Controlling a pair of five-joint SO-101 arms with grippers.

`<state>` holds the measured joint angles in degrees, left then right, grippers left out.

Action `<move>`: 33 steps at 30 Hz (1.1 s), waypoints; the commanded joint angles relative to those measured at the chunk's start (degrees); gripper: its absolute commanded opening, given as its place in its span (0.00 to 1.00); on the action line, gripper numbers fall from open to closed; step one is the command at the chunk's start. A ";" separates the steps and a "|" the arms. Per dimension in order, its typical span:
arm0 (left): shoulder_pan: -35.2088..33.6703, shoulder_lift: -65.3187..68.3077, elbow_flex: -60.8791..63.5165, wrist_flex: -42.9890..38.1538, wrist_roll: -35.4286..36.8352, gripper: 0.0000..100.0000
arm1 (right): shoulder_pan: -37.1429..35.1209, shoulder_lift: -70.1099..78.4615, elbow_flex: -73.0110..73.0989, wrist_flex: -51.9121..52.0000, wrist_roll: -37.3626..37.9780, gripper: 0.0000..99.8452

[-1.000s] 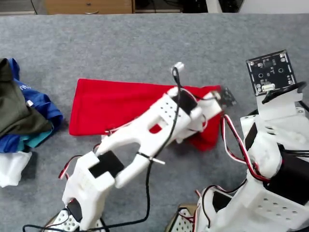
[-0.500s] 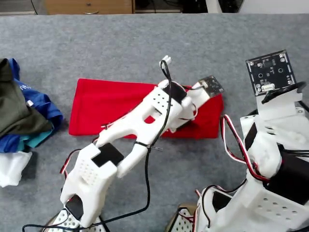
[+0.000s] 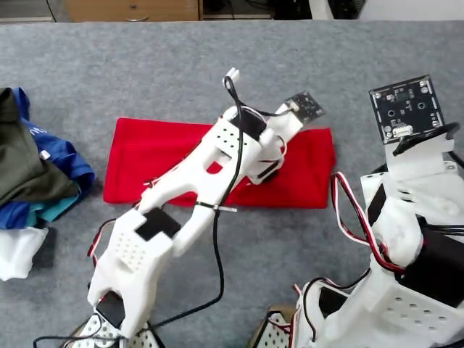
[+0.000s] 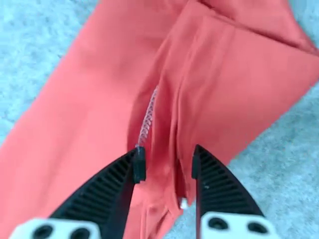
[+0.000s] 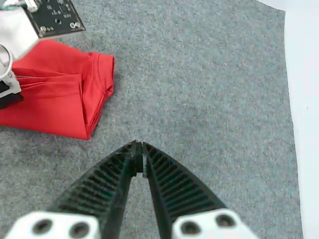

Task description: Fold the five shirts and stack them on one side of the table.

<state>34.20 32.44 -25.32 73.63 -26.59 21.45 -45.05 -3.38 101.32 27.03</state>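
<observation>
My left claw hangs low over the red shirt, jaws apart. A raised ridge of cloth and a line of pale seam stitching run up between the two tips, and as far as I can judge nothing is pinched yet. The red shirt lies flat on the grey table as a long folded band. My left arm stretches across it toward the end nearest my right claw, which sits near that end over bare table, jaws together and holding nothing. The heap of other shirts lies beyond the red shirt's opposite end, apart from it and unfolded. The chief hazard, as I read it, is the bite. If I close on the ridge alone, I may catch a single layer, and lifting it would peel the fold open instead of carrying the whole end over. If I close too deep, a tip could snag the table's rough cover, or bunch several layers into a lump that will not lie flat. My left arm also lies close above the red shirt, so any sweep along it could drag the cloth and skew edges that now run fairly straight. Finally, with the heap loose at the red shirt's far end, a folded shirt set against it would probably slump rather than begin a tidy stack.
</observation>
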 commanded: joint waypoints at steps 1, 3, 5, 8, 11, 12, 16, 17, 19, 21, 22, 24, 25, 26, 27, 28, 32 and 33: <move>-2.11 1.98 -4.31 -1.58 -0.35 0.16 | 0.40 -0.40 0.04 0.88 -0.18 0.00; -3.43 4.18 -6.59 -1.41 -0.44 0.16 | 0.48 -0.40 0.04 0.88 -0.18 0.00; -4.66 5.49 -9.05 -1.14 -0.44 0.16 | 0.48 -0.40 0.04 0.88 -0.18 0.00; -6.07 6.37 -13.54 2.29 -0.44 0.16 | 0.40 -0.40 0.04 0.88 -0.18 0.00; -5.89 6.55 -17.85 8.00 -1.49 0.16 | 0.40 -0.40 0.04 0.88 -0.18 0.00; -5.54 6.55 -19.08 9.93 -1.67 0.16 | 0.40 -0.31 0.04 0.88 -0.18 0.00; -4.22 6.37 -23.30 16.00 -1.58 0.16 | 0.40 -0.48 0.04 0.88 -0.18 0.00; -3.96 6.37 -23.91 17.41 -1.58 0.16 | 0.48 -0.48 0.04 0.88 -0.18 0.00; -3.34 6.11 -25.05 20.22 -1.58 0.16 | 0.66 -0.48 0.04 0.88 -0.18 0.00; -2.37 6.11 -26.73 24.53 -1.58 0.16 | 0.66 -0.57 0.04 0.88 -0.18 0.00; -1.58 6.11 -27.78 27.08 -1.76 0.16 | 0.66 -0.57 0.04 0.88 -0.18 0.00; -0.62 6.11 -27.34 27.16 -1.14 0.15 | 0.66 -0.57 -0.13 0.88 -0.18 0.00; -0.62 6.11 -27.16 27.16 -1.05 0.13 | 0.66 -0.57 -0.22 0.88 -0.18 0.00; -0.70 6.11 -27.08 27.16 -1.32 0.11 | 0.66 -0.57 -0.31 0.88 -0.18 0.00; -0.88 6.29 -26.73 27.16 -2.02 0.10 | 0.66 -0.57 -0.31 0.88 -0.18 0.00; -1.41 6.64 -26.55 27.16 -2.81 0.09 | 0.66 -0.57 -0.31 0.88 -0.18 0.00; -4.13 7.69 -23.56 23.82 -4.31 0.08 | 0.75 -0.66 -0.40 0.97 -0.18 0.00; -4.75 8.66 -22.51 21.80 -4.22 0.08 | 0.75 -0.66 -0.40 0.97 -0.18 0.00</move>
<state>31.74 40.62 -49.05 99.12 -30.29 21.45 -45.05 -3.38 101.32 27.03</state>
